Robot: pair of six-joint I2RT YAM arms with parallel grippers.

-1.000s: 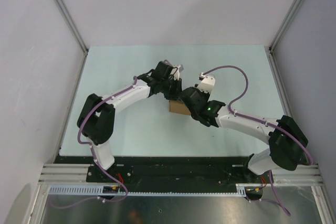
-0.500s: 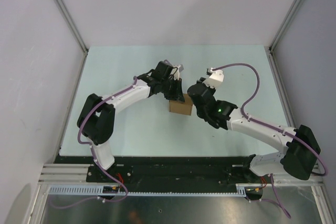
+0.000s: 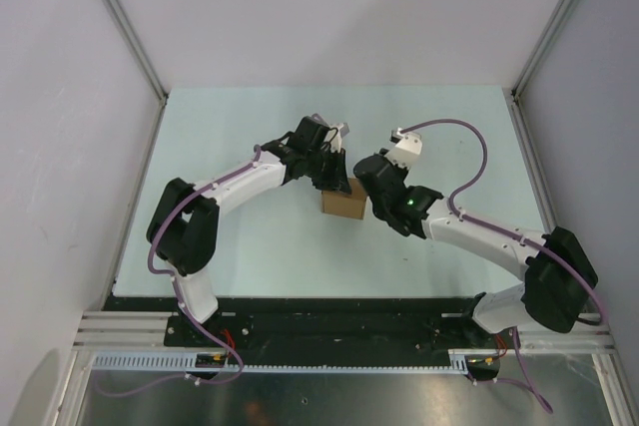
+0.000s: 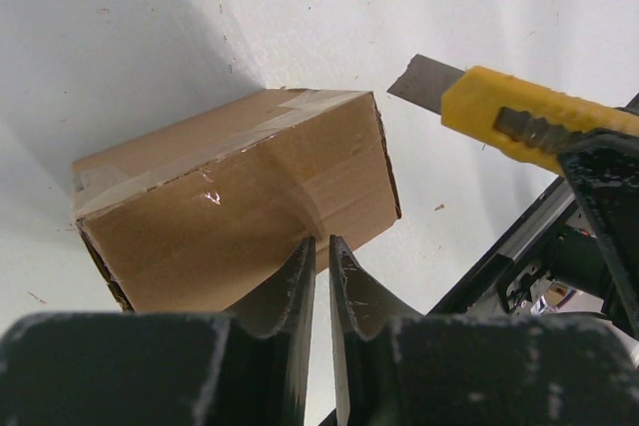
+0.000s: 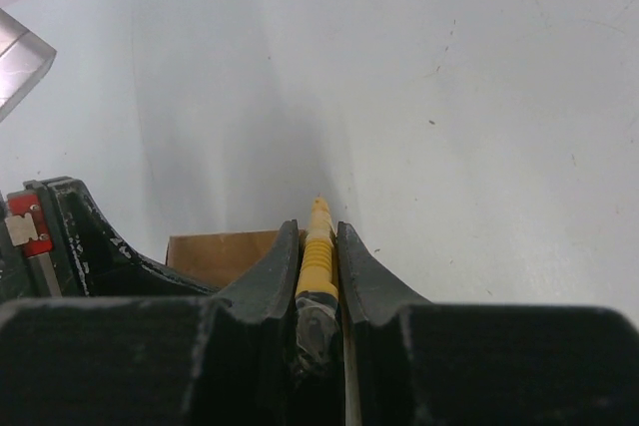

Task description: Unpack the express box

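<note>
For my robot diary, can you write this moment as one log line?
left tool: shut, at express box side | right tool: shut on utility knife, blade out, near box corner, not touching | box: taped shut

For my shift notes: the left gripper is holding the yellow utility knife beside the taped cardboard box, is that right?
Not quite: the right gripper holds the yellow utility knife beside the taped cardboard box, as the right wrist view shows.
</note>
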